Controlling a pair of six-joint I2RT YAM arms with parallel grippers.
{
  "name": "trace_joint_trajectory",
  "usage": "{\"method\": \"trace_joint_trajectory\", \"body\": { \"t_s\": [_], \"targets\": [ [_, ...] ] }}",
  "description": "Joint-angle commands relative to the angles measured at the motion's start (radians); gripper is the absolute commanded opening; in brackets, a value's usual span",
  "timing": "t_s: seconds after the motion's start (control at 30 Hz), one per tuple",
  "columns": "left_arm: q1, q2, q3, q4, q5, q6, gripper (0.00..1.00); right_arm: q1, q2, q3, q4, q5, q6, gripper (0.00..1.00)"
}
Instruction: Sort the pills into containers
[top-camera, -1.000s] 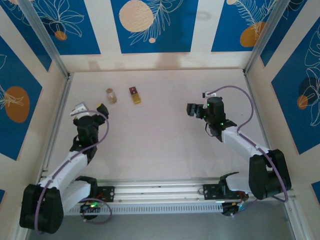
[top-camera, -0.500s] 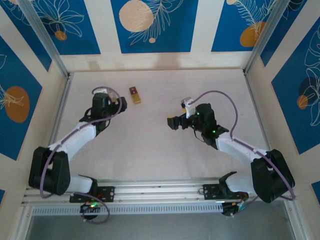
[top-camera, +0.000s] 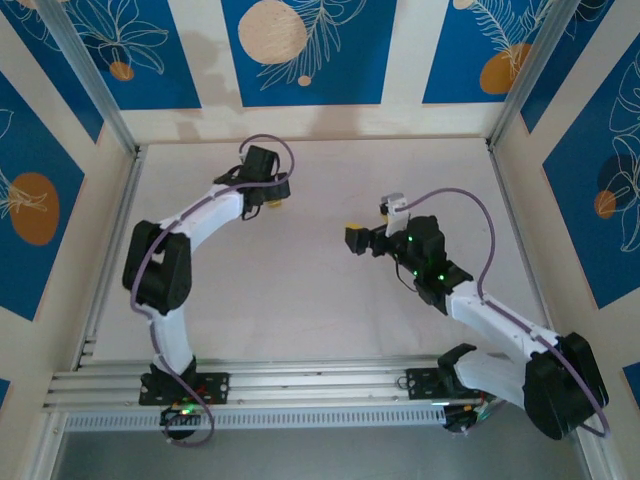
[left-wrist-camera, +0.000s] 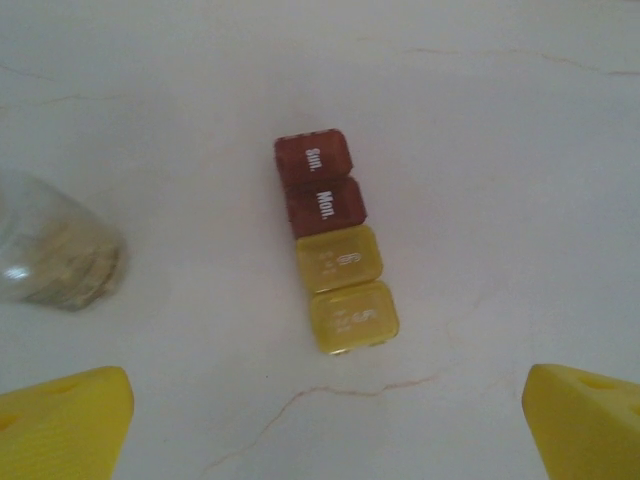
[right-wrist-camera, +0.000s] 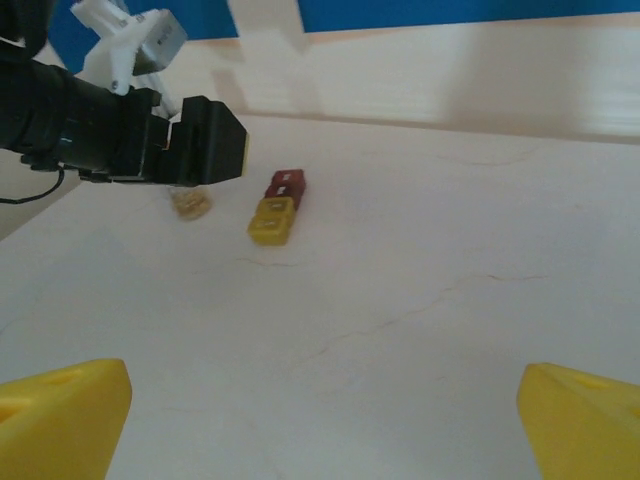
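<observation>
The containers are a short strip of closed little boxes, two dark red marked "Sun." and "Mon.", two yellow, lying flat on the pale table. To their left stands a clear jar with tan pills in its bottom. My left gripper hovers open just short of the yellow end, nothing between its yellow fingertips. In the top view the left gripper sits over the strip. My right gripper is open and empty at mid-table, facing the containers and the jar from a distance.
The left arm's black gripper body hangs in front of the jar in the right wrist view. Low white walls and aluminium posts ring the table. Bare tabletop lies between the two arms.
My left arm has swung from the left side up to the far end, over the containers. The right gripper went left toward the middle, then held about there. Both stayed open.
</observation>
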Motion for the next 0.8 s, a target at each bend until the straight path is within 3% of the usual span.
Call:
{"method": "trace_joint_trajectory", "body": {
  "t_s": [0.0, 0.27, 0.43, 0.77],
  "targets": [
    [-0.006, 0.089, 0.123, -0.12, -0.044, 0.004, 1.0, 0.003, -0.044, -0.071, 0.055, 0.093, 0.034, 0.99],
    [0.008, 0.262, 0.326, -0.168, -0.05, 0.044, 0.91, -0.003, -0.052, -0.063, 0.034, 0.062, 0.059, 0.99],
    [0.037, 0.35, 0.424, -0.215, 0.0, -0.016, 0.87, -0.004, -0.051, -0.061, 0.032, 0.053, 0.067, 0.99],
    [0.065, 0.433, 0.477, -0.229, 0.001, -0.082, 0.77, -0.004, -0.05, -0.061, 0.031, 0.045, 0.08, 0.99]
  ]
}}
